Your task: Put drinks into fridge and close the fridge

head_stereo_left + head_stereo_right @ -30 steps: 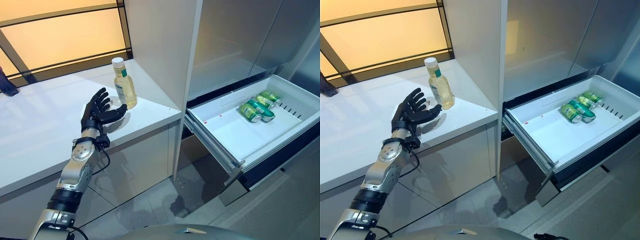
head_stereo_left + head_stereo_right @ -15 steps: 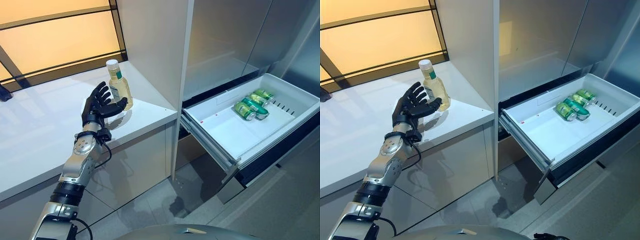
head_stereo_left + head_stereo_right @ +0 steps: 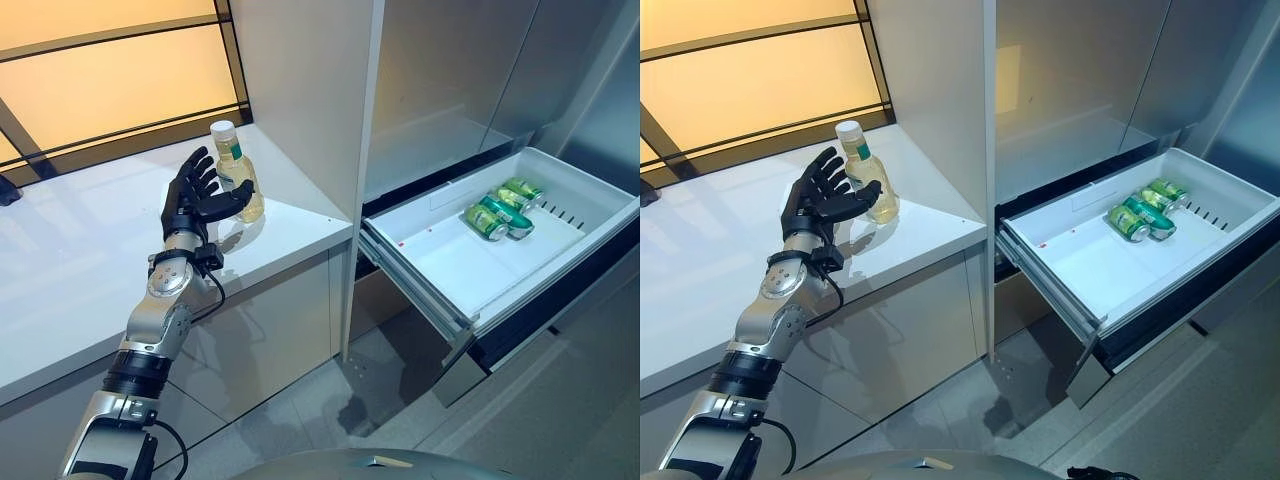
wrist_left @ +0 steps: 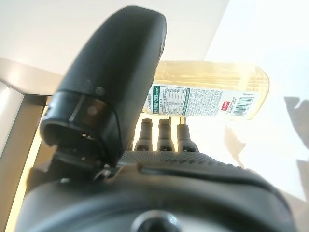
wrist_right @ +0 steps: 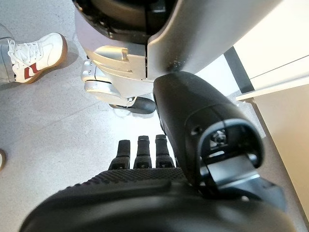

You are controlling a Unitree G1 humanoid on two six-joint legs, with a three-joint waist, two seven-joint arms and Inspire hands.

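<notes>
left hand [image 3: 195,205] spread beside the bottle [image 3: 238,175] on the white counter [image 3: 70,250], fridge drawer [image 3: 470,265] pulled out.
the head views show the drawer with bare floor at its front and green cans [image 3: 498,208] lying on their sides at the back; only the left wrist view shows the bottle's label just past the fingers [image 4: 164,133]. the bottle stands upright near the counter's right edge, cap up. left hand released, fingers straight, thumb beside the bottle. right hand [image 5: 159,193] hangs over the floor, fingers relaxed, a person's shoe [image 5: 26,55] nearby.
</notes>
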